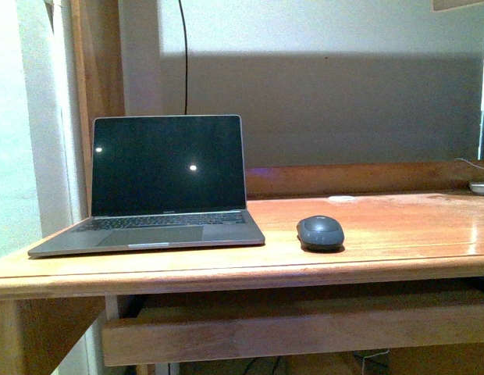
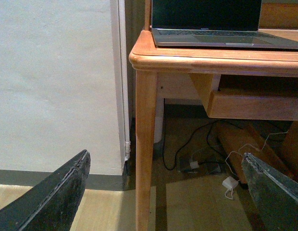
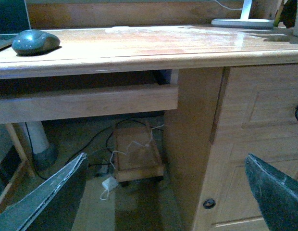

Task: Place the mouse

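Note:
The dark grey mouse [image 1: 320, 232] rests on the wooden desk [image 1: 414, 234], just right of the open laptop [image 1: 160, 183]. The right wrist view also catches the mouse [image 3: 35, 41] on the desk top, well above and away from my right gripper [image 3: 166, 185]. That gripper hangs open below desk level with nothing between its fingers. My left gripper [image 2: 166, 180] is open too, low near the floor by the desk's front left leg [image 2: 145, 144], holding nothing. Neither arm appears in the front view.
A pull-out shelf [image 1: 289, 332] runs under the desk top. Cables and a white adapter [image 2: 229, 185] lie on the floor beneath. A drawer cabinet [image 3: 254, 144] forms the desk's right side. A white lamp base [image 3: 242, 21] stands at the back right.

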Robot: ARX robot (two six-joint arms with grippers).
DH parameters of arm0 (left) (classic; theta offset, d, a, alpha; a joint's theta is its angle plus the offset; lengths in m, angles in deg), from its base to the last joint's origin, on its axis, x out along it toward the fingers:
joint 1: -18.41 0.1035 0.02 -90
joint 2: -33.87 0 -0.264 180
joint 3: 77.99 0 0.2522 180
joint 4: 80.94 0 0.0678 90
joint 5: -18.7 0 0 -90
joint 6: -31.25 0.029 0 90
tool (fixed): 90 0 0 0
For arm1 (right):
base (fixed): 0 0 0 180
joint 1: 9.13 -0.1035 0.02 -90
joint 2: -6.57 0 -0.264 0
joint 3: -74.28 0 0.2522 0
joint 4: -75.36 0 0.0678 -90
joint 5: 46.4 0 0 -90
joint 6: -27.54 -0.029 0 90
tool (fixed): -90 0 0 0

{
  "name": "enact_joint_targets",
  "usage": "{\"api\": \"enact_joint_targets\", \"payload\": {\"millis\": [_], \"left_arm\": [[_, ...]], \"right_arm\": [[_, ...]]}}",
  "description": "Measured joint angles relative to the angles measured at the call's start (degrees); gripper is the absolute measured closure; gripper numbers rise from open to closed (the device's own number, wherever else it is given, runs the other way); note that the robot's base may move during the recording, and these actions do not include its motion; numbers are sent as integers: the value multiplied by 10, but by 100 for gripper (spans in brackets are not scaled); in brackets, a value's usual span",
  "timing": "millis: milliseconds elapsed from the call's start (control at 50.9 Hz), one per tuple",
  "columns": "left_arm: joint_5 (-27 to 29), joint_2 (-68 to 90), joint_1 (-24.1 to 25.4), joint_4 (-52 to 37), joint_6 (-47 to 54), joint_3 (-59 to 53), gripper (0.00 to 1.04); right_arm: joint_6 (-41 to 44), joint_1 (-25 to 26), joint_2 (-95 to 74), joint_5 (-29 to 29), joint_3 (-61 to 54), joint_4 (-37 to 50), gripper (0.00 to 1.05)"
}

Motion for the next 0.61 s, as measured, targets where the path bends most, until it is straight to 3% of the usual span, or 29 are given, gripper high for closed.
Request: {"api": "enact_joint_targets", "payload": {"millis": [609], "left_arm": [[0,0,0,0,0,0,8]], "right_arm": [[0,0,0,0,0,0,7]]}}
